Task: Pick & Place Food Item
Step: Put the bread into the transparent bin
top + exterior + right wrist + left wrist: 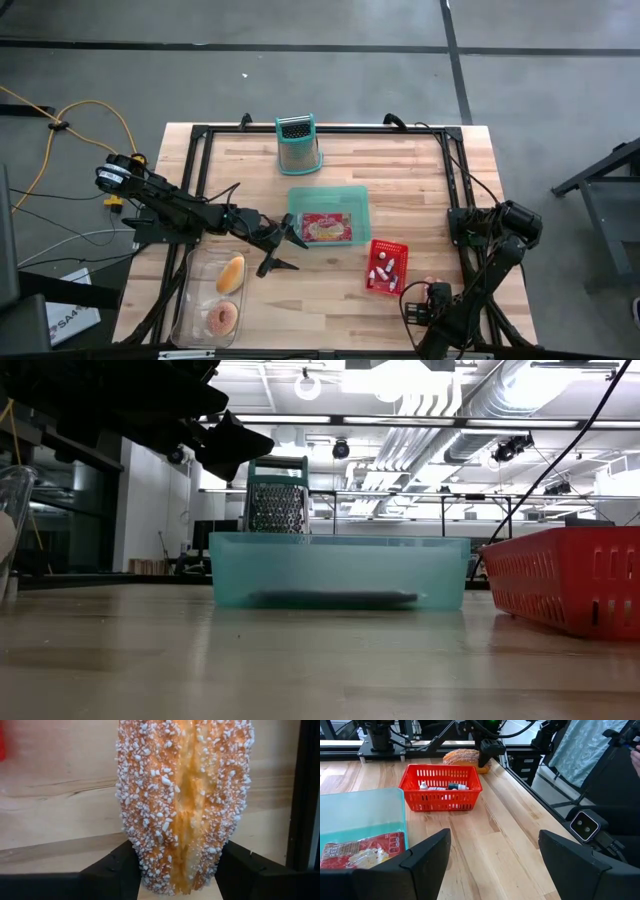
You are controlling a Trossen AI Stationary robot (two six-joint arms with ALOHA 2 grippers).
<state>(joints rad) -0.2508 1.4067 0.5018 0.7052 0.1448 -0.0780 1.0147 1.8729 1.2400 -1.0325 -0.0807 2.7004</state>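
One sugar-crusted pastry (pixel 184 805) clamped between the right gripper (pixel 172 870) fingers, near the table's right front corner beside one red basket (pixel 386 266). Left gripper (pixel 283 249) spread wide, holding nothing, just beside one teal bin (pixel 328 215). Two pastries in one clear tray (pixel 195 300); one grater (pixel 298 143) behind.

Two dark jointed arms (pixel 180 212), black cabling

floor (pixel 300 70): grey concrete | ceiling (pixel 420 400): white ducts, lit lamps
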